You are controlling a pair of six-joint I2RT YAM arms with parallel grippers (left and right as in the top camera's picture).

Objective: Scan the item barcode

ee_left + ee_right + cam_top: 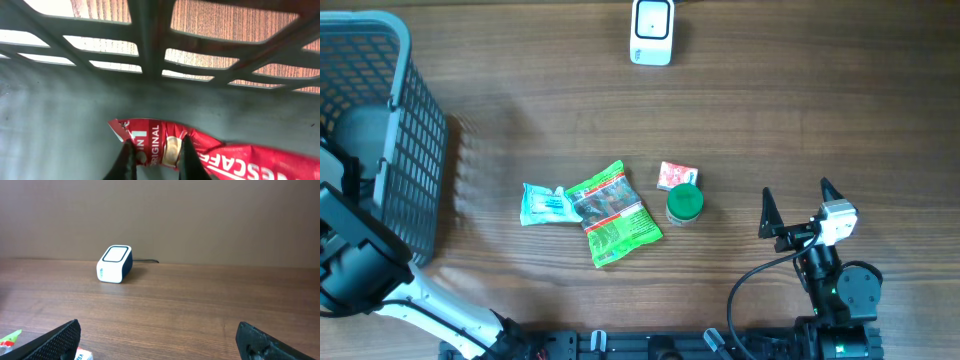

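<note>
In the left wrist view a red coffee sachet [240,160] with white lettering lies on the grey floor of the basket [150,40]. My left gripper [158,152] is shut on the sachet's near end, one dark finger on each side. In the overhead view that gripper is hidden inside the basket [415,130]. The white barcode scanner [652,32] stands at the far middle of the table, also seen in the right wrist view as the scanner [114,264]. My right gripper [796,195] hovers open at the front right, holding nothing.
A green packet [613,213], a teal packet [545,203], a green-lidded jar [684,203] and a small red-and-white box [677,175] lie together mid-table. The grey mesh basket fills the far left corner.
</note>
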